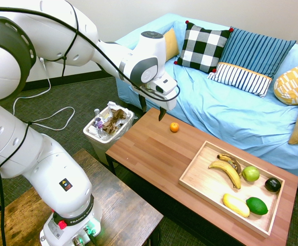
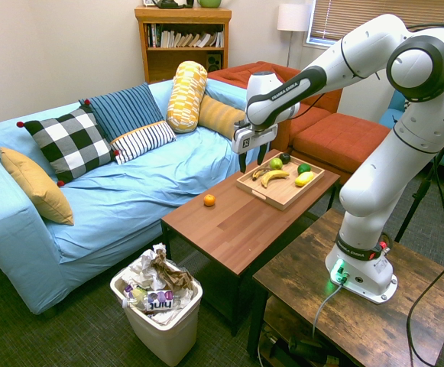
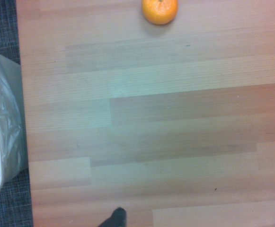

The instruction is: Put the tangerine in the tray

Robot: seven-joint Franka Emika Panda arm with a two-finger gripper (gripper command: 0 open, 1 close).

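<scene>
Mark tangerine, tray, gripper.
tangerine [image 1: 174, 127], first exterior view, centre of fruit.
tray [image 1: 200, 174], first exterior view, bare floor near its left end.
gripper [image 1: 152, 111], first exterior view, midway between fingertips.

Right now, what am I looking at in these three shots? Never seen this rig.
One white robot arm with a two-finger gripper, open, holding nothing, hanging above a wooden coffee table. Two pictures are room cameras on opposite sides of the arm; the third looks down from the wrist. A tangerine sits alone on the table near the blue sofa. The pale wooden tray holds bananas, a green apple, a dark avocado-like fruit, a yellow fruit and a lime. A full bin stands by the table's end.
</scene>
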